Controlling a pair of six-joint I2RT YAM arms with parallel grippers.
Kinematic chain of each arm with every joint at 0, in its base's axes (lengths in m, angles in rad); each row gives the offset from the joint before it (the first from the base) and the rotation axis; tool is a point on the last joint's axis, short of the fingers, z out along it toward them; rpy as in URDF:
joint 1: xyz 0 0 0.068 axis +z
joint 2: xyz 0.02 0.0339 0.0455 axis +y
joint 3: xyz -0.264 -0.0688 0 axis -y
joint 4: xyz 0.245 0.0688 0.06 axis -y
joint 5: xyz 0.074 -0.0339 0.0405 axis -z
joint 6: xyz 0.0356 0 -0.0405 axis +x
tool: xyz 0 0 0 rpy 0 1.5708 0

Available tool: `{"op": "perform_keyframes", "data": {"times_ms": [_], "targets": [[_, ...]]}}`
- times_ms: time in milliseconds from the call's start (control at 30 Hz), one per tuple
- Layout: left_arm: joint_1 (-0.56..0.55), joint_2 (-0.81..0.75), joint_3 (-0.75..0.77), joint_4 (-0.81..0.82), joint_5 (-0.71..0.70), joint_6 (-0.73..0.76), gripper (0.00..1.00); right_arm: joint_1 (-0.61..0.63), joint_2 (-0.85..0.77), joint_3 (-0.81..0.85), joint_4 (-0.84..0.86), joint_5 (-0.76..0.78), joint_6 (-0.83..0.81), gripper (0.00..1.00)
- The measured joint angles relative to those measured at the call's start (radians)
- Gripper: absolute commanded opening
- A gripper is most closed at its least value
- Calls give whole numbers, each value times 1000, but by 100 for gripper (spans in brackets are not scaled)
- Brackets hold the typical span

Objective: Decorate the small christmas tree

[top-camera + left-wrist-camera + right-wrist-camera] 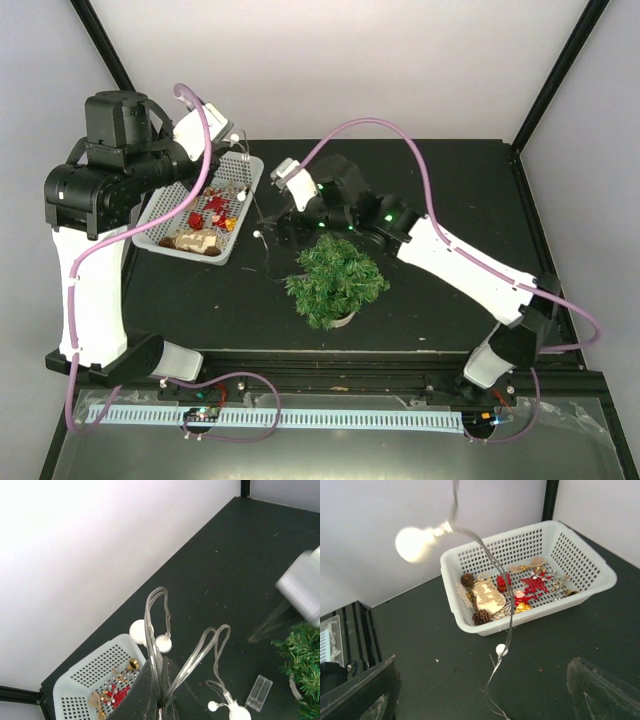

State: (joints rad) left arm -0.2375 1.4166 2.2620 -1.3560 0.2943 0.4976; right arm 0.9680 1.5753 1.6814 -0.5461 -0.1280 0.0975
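Observation:
The small christmas tree (pixel 335 280) stands in its cream pot in the middle of the black table, and its needles show at the right edge of the left wrist view (pixel 305 655). A clear light string with white bulbs (pixel 163 643) is bunched in loops in my left gripper (pixel 164 669), which is shut on the wire above the basket's far end (pixel 233 140). The string hangs down in front of my right gripper (pixel 482 700), one bulb (pixel 412 544) high up and a small one (pixel 501 650) low. The right gripper's fingers (pixel 605 695) stand wide apart, touching nothing, just left of the tree (pixel 272 222).
A white perforated basket (pixel 160 215) at the back left holds a red star, gold bell, pine cones and a wooden sign (pixel 492 597). A small clear plastic box (pixel 260 692) lies on the table near the tree. The backdrop wall and black frame posts stand close behind.

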Motion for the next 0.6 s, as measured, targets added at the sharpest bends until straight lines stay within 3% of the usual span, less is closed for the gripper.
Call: {"op": "perform_keyframes", "data": {"times_ms": [467, 533, 600], "targets": [[-20, -1, 19, 22, -11, -9, 2, 1, 209, 149, 14, -30, -3, 91], [-20, -1, 19, 22, -11, -9, 2, 1, 234, 174, 21, -16, 2, 85], [-21, -3, 19, 22, -11, -9, 2, 0, 256, 190, 34, -1, 8, 71]]}}
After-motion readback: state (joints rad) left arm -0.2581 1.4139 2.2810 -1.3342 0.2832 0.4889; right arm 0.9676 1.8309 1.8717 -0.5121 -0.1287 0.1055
